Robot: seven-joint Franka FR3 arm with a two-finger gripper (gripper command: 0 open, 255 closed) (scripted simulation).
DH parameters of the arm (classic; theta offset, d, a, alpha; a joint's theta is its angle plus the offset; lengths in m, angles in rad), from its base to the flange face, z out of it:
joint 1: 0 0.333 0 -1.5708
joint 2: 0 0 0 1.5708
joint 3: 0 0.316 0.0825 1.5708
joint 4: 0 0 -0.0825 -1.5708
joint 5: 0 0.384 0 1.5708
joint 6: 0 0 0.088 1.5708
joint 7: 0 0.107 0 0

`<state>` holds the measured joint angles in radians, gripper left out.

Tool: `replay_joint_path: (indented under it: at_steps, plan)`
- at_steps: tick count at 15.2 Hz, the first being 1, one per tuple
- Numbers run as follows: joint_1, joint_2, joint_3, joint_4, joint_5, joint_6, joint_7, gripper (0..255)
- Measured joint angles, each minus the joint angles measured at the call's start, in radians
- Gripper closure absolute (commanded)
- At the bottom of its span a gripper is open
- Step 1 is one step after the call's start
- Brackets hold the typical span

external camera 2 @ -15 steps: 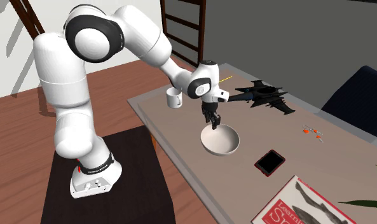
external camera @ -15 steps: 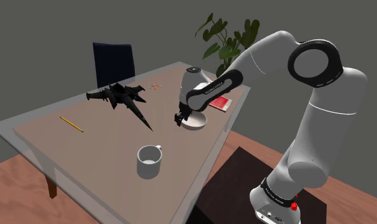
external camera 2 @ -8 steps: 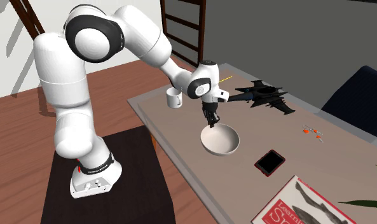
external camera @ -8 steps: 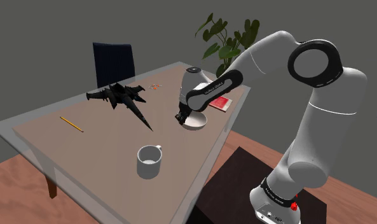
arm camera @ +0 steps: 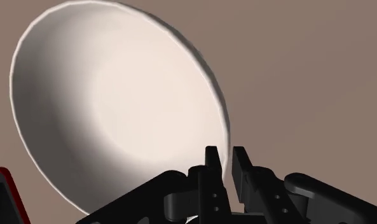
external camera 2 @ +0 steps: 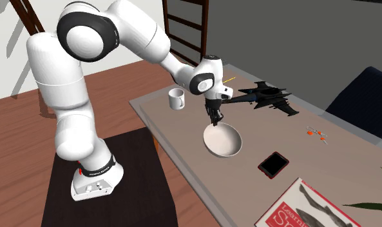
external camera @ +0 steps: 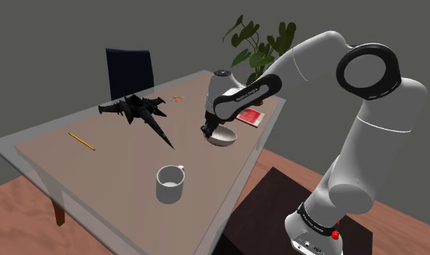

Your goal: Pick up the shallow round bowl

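Observation:
The shallow round white bowl (external camera: 225, 138) (external camera 2: 224, 140) hangs tilted over the near side of the table (external camera: 119, 170), its gripped side raised. I cannot tell whether its far edge still touches the tabletop. My black gripper (external camera: 208, 130) (external camera 2: 215, 118) is shut on the bowl's rim from above. In the wrist view the two fingers (arm camera: 212, 167) clasp the thin rim between them, one inside and one outside the bowl (arm camera: 130, 95), with the gripper (arm camera: 226, 164) over brown tabletop.
A white mug (external camera: 170, 182) (external camera 2: 176, 98) stands near the table's front edge. A black jet model (external camera: 137, 110) (external camera 2: 267, 98), a yellow pencil (external camera: 81, 141), a red phone (external camera: 251, 117) (external camera 2: 274, 163) and a magazine (external camera 2: 305, 206) lie around. A dark chair (external camera: 130, 69) and a plant (external camera: 260, 43) stand behind.
The fingers closed on the bowl's rim. The arm then rose a little and the bowl came up with it, tilting.

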<state>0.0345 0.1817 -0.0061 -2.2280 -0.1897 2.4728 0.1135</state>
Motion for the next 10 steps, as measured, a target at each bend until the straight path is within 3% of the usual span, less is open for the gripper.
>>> replay_joint_path:
  at_steps: [10]
  plan:
    - [0.000,-0.082,0.005,0.037,0.022,-0.118,-0.026,255]
